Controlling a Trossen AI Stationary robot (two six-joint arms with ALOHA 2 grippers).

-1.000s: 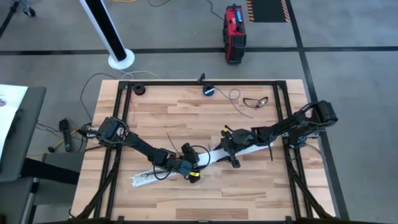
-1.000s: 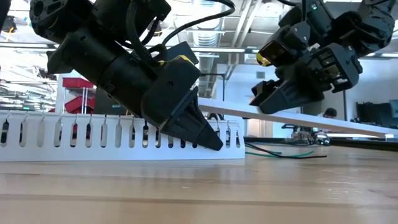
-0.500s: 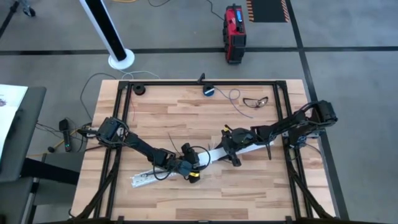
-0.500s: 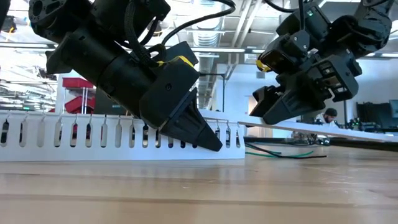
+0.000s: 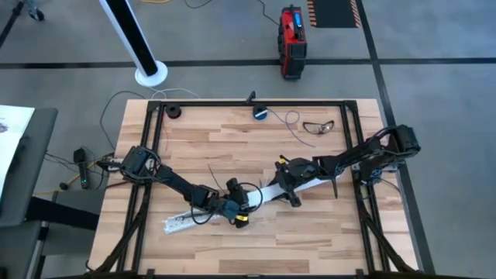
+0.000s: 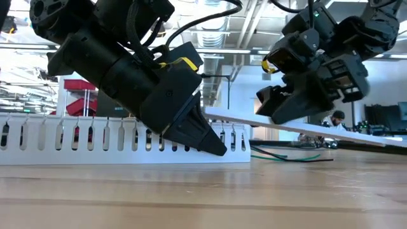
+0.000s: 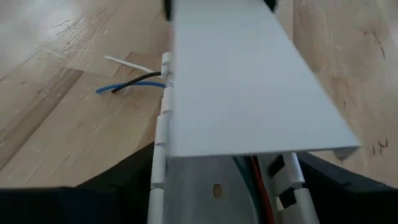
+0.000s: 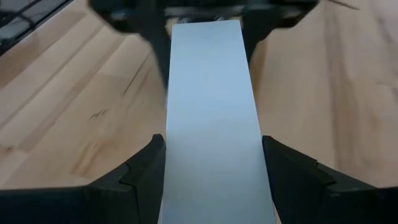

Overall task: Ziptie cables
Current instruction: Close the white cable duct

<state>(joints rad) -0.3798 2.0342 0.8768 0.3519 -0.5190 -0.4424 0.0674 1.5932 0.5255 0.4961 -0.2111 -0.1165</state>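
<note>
- The cables (image 7: pixel 134 83) are thin loose wires, white, black and blue, their ends fanning out flat on the wooden surface (image 7: pixel 56 124) beside the slotted white channel (image 7: pixel 163 134).
- More strands, red, green and dark (image 7: pixel 252 186), lie lengthwise inside that channel.
- In the low view, dark and green wires (image 6: pixel 292 156) lie flat on the surface.

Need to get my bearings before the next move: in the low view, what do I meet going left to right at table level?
Slotted white cable duct → left gripper → flat white cover strip → right gripper → green and dark wires lying on the wooden table.
</note>
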